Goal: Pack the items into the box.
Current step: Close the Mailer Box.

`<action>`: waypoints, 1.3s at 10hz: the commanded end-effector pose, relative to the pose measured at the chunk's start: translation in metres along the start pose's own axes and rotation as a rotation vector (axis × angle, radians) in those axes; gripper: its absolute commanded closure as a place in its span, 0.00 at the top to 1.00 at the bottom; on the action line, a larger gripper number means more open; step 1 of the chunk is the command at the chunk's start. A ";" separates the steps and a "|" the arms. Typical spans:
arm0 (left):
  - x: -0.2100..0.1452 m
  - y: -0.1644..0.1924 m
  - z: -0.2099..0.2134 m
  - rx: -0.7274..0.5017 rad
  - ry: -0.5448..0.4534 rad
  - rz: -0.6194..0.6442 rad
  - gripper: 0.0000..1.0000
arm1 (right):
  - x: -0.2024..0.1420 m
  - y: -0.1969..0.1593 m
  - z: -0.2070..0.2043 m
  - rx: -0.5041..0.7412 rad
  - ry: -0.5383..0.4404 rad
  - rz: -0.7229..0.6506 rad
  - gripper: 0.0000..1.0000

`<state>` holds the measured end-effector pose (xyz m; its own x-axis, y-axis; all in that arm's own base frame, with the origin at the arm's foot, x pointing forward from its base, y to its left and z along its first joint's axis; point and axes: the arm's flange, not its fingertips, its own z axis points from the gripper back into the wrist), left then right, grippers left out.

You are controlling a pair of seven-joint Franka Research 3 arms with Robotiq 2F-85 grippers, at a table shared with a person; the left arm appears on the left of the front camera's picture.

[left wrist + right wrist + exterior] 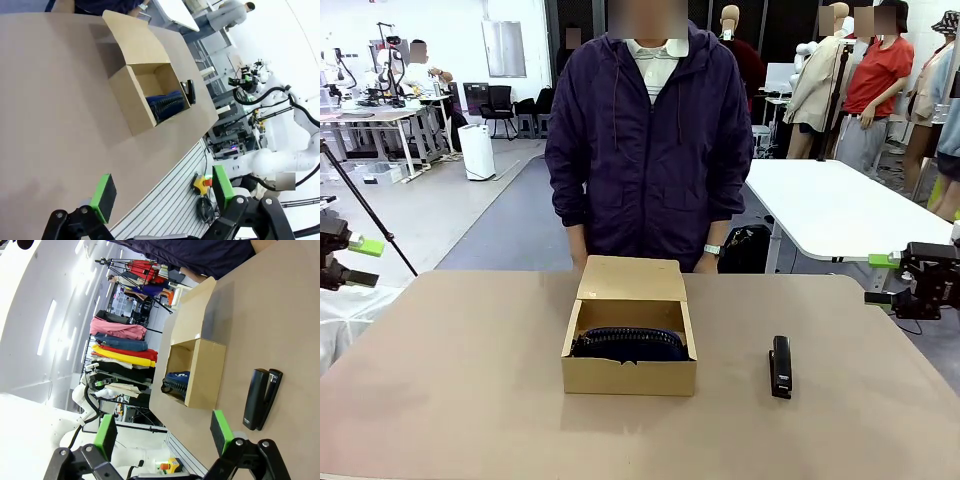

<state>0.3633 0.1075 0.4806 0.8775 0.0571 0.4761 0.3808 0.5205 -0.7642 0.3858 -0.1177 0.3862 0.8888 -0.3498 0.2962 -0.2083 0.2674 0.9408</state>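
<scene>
— Any print to read?
— Lettering on the stapler (261,399) is too small. The pouch (628,343) lies inside the open box (630,376), mid-surface (470,400), with bare room around. The left pincer (163,192) and right pincer (163,433) are spread near the side edges.

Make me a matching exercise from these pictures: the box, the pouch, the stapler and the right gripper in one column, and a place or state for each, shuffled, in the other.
Column one:
1 box
2 pouch
3 stapler
4 right gripper

Column two:
A lying flat on the bare table
B open and empty
C lid flap raised
D inside the box

Pairs: 1-C, 2-D, 3-A, 4-B
</scene>
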 end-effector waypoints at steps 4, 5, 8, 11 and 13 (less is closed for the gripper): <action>-0.003 0.003 0.002 0.002 0.009 0.012 1.00 | 0.002 0.005 0.003 -0.001 0.016 -0.015 1.00; -0.003 0.003 0.002 0.002 0.009 0.012 1.00 | 0.002 0.005 0.003 -0.001 0.016 -0.015 1.00; -0.003 0.003 0.002 0.002 0.009 0.012 1.00 | 0.002 0.005 0.003 -0.001 0.016 -0.015 1.00; -0.003 0.003 0.002 0.002 0.009 0.012 1.00 | 0.002 0.005 0.003 -0.001 0.016 -0.015 1.00; -0.003 0.003 0.002 0.002 0.009 0.012 1.00 | 0.002 0.005 0.003 -0.001 0.016 -0.015 1.00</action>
<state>0.3632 0.1099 0.4783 0.8804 0.0598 0.4704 0.3737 0.5230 -0.7661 0.3858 -0.1177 0.3862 0.8888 -0.3498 0.2962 -0.2083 0.2674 0.9408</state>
